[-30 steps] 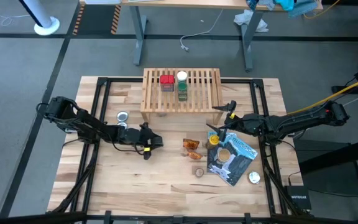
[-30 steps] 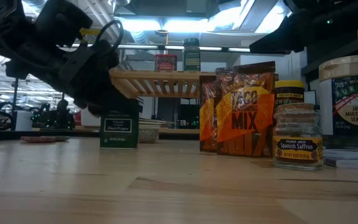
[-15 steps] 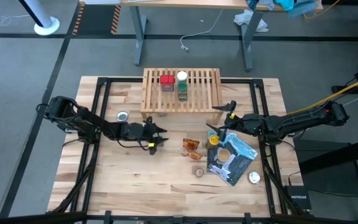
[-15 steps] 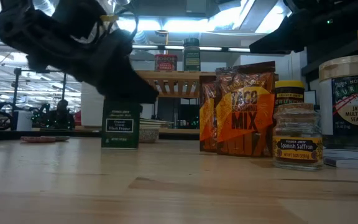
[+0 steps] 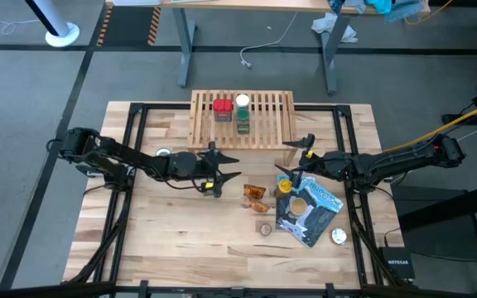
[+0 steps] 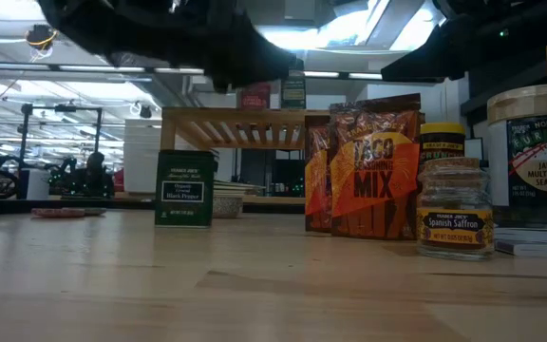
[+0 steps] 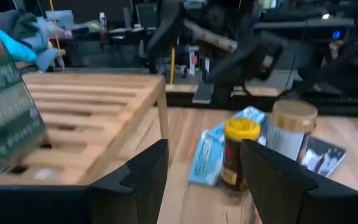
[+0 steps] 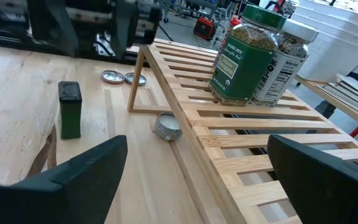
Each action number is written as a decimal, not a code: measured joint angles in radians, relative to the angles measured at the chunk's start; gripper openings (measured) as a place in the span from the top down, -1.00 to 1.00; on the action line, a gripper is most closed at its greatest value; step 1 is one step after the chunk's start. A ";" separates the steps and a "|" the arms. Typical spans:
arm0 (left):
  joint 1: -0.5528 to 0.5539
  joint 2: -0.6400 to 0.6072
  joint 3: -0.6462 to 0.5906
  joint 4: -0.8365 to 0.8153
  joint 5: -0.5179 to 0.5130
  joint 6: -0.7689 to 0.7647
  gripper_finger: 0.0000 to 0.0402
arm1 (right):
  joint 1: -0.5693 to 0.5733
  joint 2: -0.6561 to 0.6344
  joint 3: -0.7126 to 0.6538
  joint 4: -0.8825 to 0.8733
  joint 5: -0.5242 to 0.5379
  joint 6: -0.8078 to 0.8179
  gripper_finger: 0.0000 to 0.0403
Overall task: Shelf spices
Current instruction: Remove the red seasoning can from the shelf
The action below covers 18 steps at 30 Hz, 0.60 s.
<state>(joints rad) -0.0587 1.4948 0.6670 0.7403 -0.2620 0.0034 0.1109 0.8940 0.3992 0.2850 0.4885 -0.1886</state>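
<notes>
Left end effector has slid right since a second ago and risen away from the tin; its fingers are apart and empty, tin upright below it on the surface, at 6 o'clock of the shelf. Right end effector waits wide open at 3 o'clock.

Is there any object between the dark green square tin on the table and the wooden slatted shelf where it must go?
Nothing visible blocks it. The dark green square tin stands alone on the table before the light-wood slatted shelf; the left gripper hovers above, holding nothing.
</notes>
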 joint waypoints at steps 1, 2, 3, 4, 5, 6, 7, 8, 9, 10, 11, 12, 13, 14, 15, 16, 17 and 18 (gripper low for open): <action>0.000 -0.004 0.010 0.001 0.000 -0.001 0.03 | 0.000 0.000 0.000 -0.001 0.000 0.000 -0.95; 0.000 -0.014 0.019 0.003 0.000 0.000 0.03 | 0.000 0.000 0.000 -0.001 0.000 0.000 -0.95; 0.000 -0.022 0.023 0.000 -0.001 0.006 0.03 | 0.000 0.000 0.000 -0.006 0.000 0.000 -0.95; 0.000 -0.028 0.029 0.001 -0.001 0.021 0.03 | 0.000 0.000 0.000 -0.007 0.000 0.000 -0.95; 0.001 -0.043 0.033 0.000 -0.001 0.043 0.03 | 0.000 0.000 0.000 -0.005 0.000 0.000 -0.95; 0.003 -0.055 0.033 -0.009 -0.006 0.070 0.03 | 0.000 0.000 -0.001 -0.008 0.000 0.000 -0.95; 0.006 -0.070 0.032 -0.008 -0.018 0.095 0.03 | 0.000 0.000 -0.001 -0.006 0.000 0.000 -0.95; 0.009 -0.089 0.032 -0.023 -0.039 0.114 0.03 | 0.000 0.000 0.000 -0.006 -0.001 0.000 -0.95; 0.014 -0.109 0.032 -0.046 -0.067 0.126 0.03 | 0.000 0.000 -0.001 -0.010 -0.001 0.000 -0.95; 0.021 -0.131 0.032 -0.073 -0.096 0.140 0.03 | 0.000 0.000 0.000 -0.005 -0.002 0.000 -0.95; 0.026 -0.156 0.032 -0.112 -0.126 0.156 0.03 | 0.000 0.000 0.000 -0.008 -0.002 0.000 -0.95; 0.033 -0.182 0.032 -0.155 -0.153 0.164 0.03 | 0.000 -0.001 -0.001 -0.009 -0.002 0.000 -0.95; 0.040 -0.209 0.032 -0.202 -0.179 0.168 0.03 | 0.000 0.000 0.000 -0.006 -0.002 0.000 -0.95; 0.049 -0.239 0.032 -0.248 -0.199 0.170 0.03 | 0.000 0.000 0.000 -0.010 -0.002 0.000 -0.95; 0.058 -0.271 0.032 -0.300 -0.214 0.169 0.03 | 0.000 0.000 0.000 -0.010 -0.002 0.000 -0.95; 0.068 -0.302 0.032 -0.353 -0.227 0.166 0.03 | 0.000 0.000 0.000 -0.009 -0.003 0.000 -0.95; 0.081 -0.332 0.032 -0.402 -0.230 0.159 0.03 | 0.000 0.000 0.000 -0.011 -0.002 0.000 -0.95; 0.096 -0.364 0.032 -0.453 -0.231 0.148 0.03 | 0.000 0.000 0.000 -0.010 -0.002 0.000 -0.95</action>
<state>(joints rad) 0.0374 1.1309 0.6994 0.2868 -0.4931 0.1518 0.1109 0.8936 0.3988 0.2746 0.4861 -0.1883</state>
